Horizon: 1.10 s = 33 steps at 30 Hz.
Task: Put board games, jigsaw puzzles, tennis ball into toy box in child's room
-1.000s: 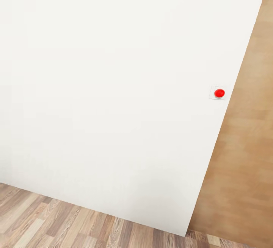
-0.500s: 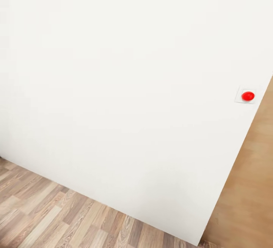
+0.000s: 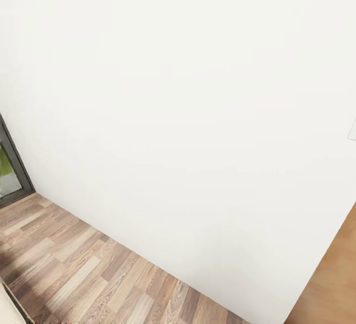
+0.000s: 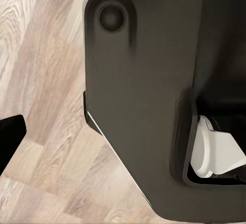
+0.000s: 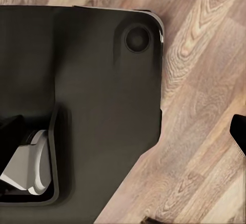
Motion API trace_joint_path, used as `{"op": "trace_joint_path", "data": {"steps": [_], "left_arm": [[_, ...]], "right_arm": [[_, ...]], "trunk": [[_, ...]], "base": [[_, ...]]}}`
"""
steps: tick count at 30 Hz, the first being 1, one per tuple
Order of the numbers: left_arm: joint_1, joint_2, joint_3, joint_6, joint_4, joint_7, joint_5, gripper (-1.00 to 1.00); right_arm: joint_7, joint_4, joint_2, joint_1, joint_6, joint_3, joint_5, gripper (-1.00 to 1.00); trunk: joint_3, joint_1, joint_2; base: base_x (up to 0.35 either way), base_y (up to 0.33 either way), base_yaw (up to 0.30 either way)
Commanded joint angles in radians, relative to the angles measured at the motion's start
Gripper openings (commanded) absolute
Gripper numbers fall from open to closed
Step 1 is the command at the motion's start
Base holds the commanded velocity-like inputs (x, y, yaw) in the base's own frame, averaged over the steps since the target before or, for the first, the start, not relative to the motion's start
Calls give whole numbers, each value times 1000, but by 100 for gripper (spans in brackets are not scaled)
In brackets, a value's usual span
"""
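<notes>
I face a plain white wall [image 3: 178, 116] that meets a wood-plank floor [image 3: 84, 274]. In the left wrist view one dark fingertip [image 4: 10, 138] of my left gripper hangs over the floor beside my own dark base [image 4: 138, 106]. In the right wrist view a dark fingertip [image 5: 239, 131] of my right gripper sits likewise next to the base [image 5: 92, 96]. Each fingertip stands far out to the side with nothing against it, so both grippers look open and hold nothing.
A dark-framed glass door [image 3: 9, 170] stands at the left end of the wall. A tan wooden panel [image 3: 331, 279] adjoins the wall at the lower right, with the edge of a white wall plate [image 3: 352, 130] above it. A pale corner [image 3: 7, 309] shows at the lower left.
The whole head view has swung left: the red button slid out past the right edge, the tan panel shrank to a corner, and the glass door and more floor came in.
</notes>
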Motion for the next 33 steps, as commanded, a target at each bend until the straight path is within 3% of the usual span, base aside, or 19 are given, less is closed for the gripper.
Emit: {"op": "trace_joint_path", "data": {"steps": [1,33], "left_arm": [[0,0,1,-4,2,0,2,100],[0,0,1,-4,2,0,2,100]], "right_arm": [[-1,-2,0,1,-1,1,0,100],[-1,-2,0,1,-1,1,0,100]], "trunk": [[0,0,0],[0,0,0]], "base": [[0,0,268],[0,0,265]]}}
